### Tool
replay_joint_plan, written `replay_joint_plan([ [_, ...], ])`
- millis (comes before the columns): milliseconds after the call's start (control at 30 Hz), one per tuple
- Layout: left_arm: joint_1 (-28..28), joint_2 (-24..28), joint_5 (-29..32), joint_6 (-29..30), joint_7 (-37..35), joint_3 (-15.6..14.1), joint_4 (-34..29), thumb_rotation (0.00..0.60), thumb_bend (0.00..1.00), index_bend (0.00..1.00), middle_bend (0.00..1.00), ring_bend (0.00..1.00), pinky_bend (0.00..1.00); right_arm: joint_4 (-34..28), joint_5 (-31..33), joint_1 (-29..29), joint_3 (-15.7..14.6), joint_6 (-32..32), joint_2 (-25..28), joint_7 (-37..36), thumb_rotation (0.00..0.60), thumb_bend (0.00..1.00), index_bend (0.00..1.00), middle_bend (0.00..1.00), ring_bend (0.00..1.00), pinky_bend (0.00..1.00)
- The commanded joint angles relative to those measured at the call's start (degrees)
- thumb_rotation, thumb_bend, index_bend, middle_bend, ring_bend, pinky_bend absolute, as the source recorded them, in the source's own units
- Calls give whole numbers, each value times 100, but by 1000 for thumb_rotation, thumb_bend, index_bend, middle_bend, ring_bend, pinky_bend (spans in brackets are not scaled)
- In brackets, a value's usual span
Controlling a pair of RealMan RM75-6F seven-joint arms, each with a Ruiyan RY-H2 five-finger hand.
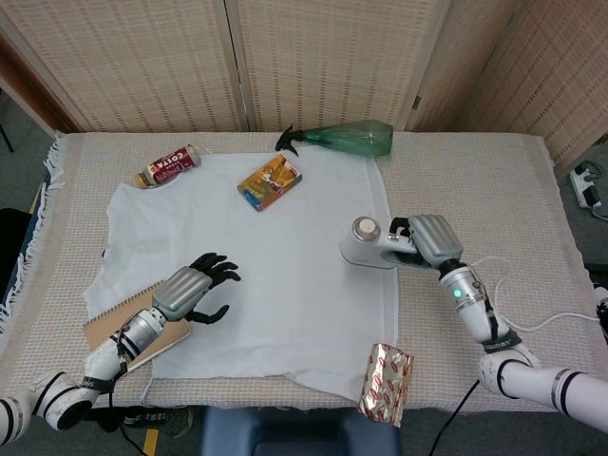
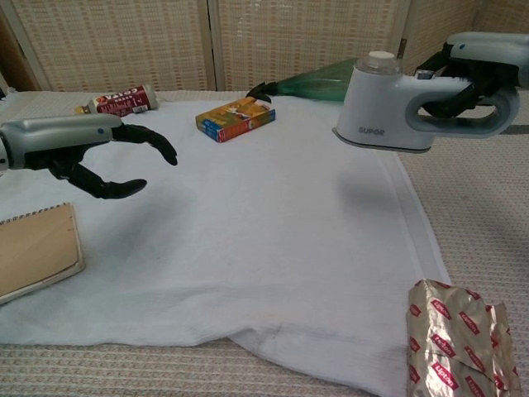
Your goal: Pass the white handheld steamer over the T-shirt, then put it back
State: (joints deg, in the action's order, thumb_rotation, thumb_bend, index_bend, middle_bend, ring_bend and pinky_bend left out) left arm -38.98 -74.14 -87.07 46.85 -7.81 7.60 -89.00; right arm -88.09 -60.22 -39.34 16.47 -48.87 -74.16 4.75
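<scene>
The white T-shirt [image 1: 256, 266] [image 2: 248, 223] lies flat across the middle of the table. My right hand [image 1: 432, 239] [image 2: 479, 70] grips the handle of the white handheld steamer [image 1: 372, 247] [image 2: 388, 103]. It holds the steamer in the air above the shirt's right edge, sole down. My left hand [image 1: 195, 288] [image 2: 87, 149] hovers over the shirt's left part with fingers spread and nothing in it, just past the notebook.
A brown spiral notebook [image 1: 119, 328] [image 2: 33, 252] lies on the shirt's left edge. A colourful box [image 1: 270, 181] [image 2: 235, 118], a green spray bottle [image 1: 342, 139] and a red-labelled bottle [image 1: 169, 165] sit at the back. A foil snack pack [image 1: 385, 382] [image 2: 459, 339] lies front right.
</scene>
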Motion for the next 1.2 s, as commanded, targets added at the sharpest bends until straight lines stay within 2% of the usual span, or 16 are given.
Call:
replay_joint_plan([
  [33,-318,-191,693,-629,592,-68,-1,375,475,184,128,18,0,-5,312,-224,-10,24,-233,354,600,836,707,882,782,1000],
  [233,-325,-352,1030,-733,1025,-281,18,372,481,166,112,5,0,216,491,-411,-106,-47,-589,697,600,836,705,881,781,1000],
  [500,-368,-536,1322,-713,1456,-427,91,370,479,167,112,5,0,742,504,-787,-200,-141,-1357,1171,600,840,705,882,781,1000],
  [900,-448,-588,1594,-740,1713,-545,-10,371,479,168,112,5,0,2014,115,-1156,-304,-195,-2610,1179,600,839,706,881,782,1000],
  [1200,-471,-609,1646,-782,1623,-619,33,375,480,168,112,6,0,2908,-89,-1065,-457,-177,-2951,1102,600,841,706,881,782,1000],
])
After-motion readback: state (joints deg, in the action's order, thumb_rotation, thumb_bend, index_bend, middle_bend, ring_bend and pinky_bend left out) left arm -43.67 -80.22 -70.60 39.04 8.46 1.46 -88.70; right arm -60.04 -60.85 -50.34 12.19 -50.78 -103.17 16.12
